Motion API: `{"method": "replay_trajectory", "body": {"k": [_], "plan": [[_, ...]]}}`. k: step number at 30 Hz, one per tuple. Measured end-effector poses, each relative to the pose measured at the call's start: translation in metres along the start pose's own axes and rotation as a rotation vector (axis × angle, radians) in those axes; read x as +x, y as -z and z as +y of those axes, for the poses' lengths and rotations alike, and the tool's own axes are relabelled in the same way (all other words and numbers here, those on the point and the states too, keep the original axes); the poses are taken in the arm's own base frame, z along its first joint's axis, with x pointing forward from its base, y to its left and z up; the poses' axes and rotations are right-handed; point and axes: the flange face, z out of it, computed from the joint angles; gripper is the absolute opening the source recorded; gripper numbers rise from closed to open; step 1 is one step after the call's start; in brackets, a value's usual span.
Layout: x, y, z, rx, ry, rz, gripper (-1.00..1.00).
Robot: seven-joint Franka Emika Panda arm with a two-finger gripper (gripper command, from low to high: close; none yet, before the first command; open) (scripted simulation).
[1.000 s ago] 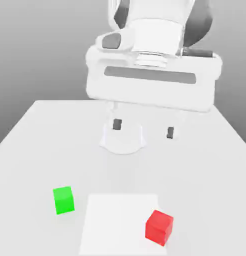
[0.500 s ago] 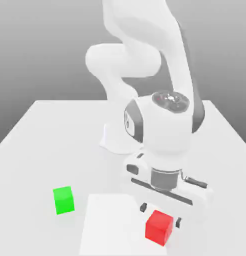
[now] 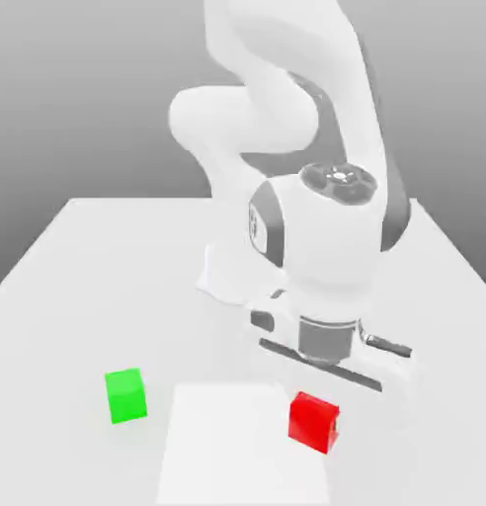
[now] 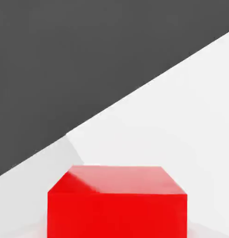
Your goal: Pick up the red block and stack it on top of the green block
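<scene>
While my white, glossy arm [image 3: 331, 227] bends forward and down, my hand [image 3: 331, 361] points at the pale table [image 3: 59, 326] | pincer [image 3: 314, 419]: pinching the red block [image 3: 312, 423] | red block: smooth, sharp-edged, by the white patch's [image 3: 232, 445] edge, exterior view's right | green block [image 3: 126, 396]: plain cube, on the table, exterior view's left

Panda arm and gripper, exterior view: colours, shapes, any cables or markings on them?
The arm is glossy white, with rounded, tubular links and dark grey curved covers at the joints; a shiny grey round cap tops the wrist. The gripper has a wide white body with a long dark slot across it. I can't make out any cables or lettering.
</scene>
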Motion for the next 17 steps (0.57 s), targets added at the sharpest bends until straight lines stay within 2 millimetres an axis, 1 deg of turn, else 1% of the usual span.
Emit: {"method": "replay_trajectory", "body": {"k": [1, 2, 4, 5, 6, 7, 8, 10, 14, 15, 17], "plan": [[0.031, 0.003, 0.009, -0.003, -0.081, 0.003, -1.00], [0.070, 0.007, 0.023, -0.007, -0.184, 0.004, -1.00], [0.128, 0.014, 0.055, -0.008, -0.355, 0.003, -1.00], [0.146, 0.018, 0.071, -0.007, -0.420, 0.000, -1.00], [0.160, 0.021, 0.086, -0.004, -0.478, -0.004, -1.00], [0.173, 0.024, 0.101, 0.000, -0.534, -0.009, -1.00], [0.178, 0.020, 0.108, 0.002, -0.560, -0.012, -1.00], [0.184, 0.006, 0.113, 0.004, -0.584, -0.013, -1.00], [0.184, -0.032, 0.115, 0.004, -0.588, -0.014, -1.00], [0.183, -0.037, 0.115, 0.004, -0.587, -0.015, 1.00], [0.183, -0.037, 0.115, 0.005, -0.587, -0.015, 1.00]]}}
